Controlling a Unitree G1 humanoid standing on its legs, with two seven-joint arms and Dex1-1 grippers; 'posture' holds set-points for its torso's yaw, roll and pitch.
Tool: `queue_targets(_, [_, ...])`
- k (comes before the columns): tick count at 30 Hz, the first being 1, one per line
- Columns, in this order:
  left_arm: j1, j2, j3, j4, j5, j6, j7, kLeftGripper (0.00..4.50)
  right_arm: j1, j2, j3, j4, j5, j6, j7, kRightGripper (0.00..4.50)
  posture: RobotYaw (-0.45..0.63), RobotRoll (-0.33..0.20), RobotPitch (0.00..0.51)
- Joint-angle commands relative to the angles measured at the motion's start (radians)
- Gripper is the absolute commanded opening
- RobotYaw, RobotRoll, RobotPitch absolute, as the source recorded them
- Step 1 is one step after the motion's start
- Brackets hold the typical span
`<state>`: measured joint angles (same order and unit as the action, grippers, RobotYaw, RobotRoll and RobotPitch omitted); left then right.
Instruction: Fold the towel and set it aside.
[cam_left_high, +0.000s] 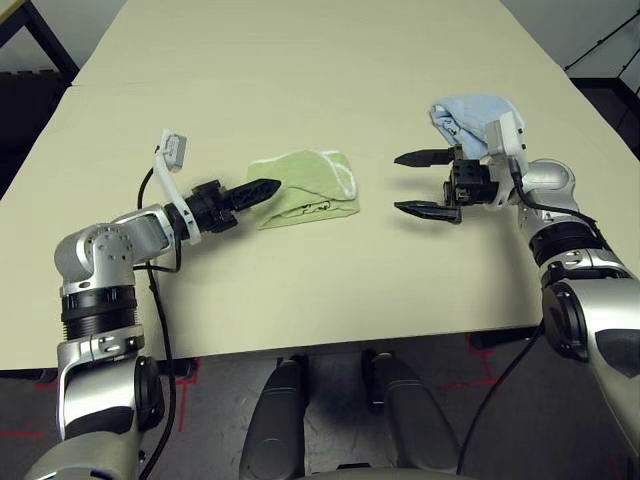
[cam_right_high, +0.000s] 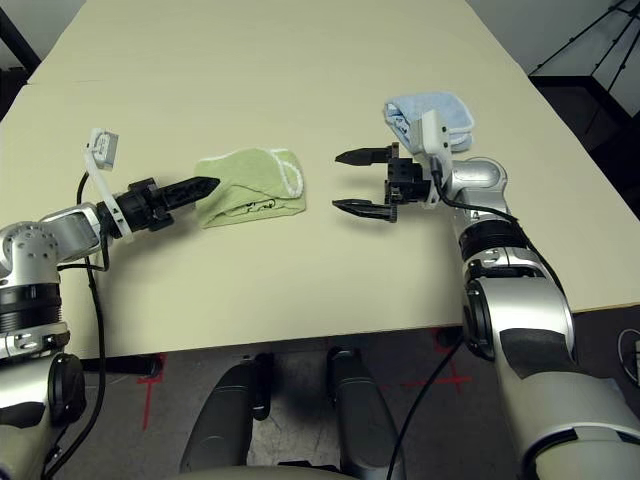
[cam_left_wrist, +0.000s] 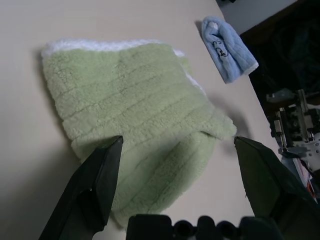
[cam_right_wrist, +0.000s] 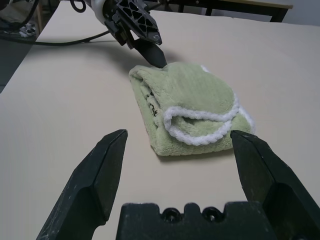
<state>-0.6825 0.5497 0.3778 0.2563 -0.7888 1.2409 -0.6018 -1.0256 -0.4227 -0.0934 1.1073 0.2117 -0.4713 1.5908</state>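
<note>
As it lies folded on the bench (cam_left_high: 300, 290), towel (cam_left_high: 305, 187): long axis 9-to-3; left hand (cam_left_high: 262, 189), released, just above its 9 o'clock end; right hand (cam_left_high: 420, 184), released, apart at 3.

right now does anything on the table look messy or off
The towel is folded unevenly: its white-stitched edge curls out at the side facing the open right gripper, layers bulging rather than flat. The blue cloth lies folded.

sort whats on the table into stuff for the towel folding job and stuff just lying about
For the job:
green towel, folded
left gripper, open, at the towel
right gripper, open, beside the towel

Lying about:
blue cloth
</note>
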Motion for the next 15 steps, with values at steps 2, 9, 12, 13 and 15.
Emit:
queue_targets(2, [-0.011,0.073,0.010,0.017,0.009,0.087,0.029,4.50,0.011,-0.001,-0.001,-0.015,0.007,-0.001,0.009,4.47,0.01,0.000,0.207])
queue_targets(9, [-0.004,0.113,0.031,0.014,0.002,0.160,0.046,4.50,0.009,0.007,0.002,-0.021,0.006,0.005,0.007,4.47,0.01,0.000,0.206])
queue_targets(12, [0.003,0.101,0.037,0.009,-0.005,0.188,0.050,4.50,0.006,0.008,0.002,-0.026,0.007,0.009,0.008,4.47,0.01,0.000,0.206])
queue_targets(13, [0.001,0.094,0.037,0.013,-0.003,0.190,0.052,4.50,0.006,0.008,0.002,-0.028,0.008,0.010,0.009,4.47,0.01,0.000,0.206])
queue_targets(15, [-0.004,0.081,0.034,0.019,0.003,0.187,0.055,4.50,0.005,0.005,0.001,-0.031,0.009,0.012,0.011,4.47,0.01,0.000,0.206])
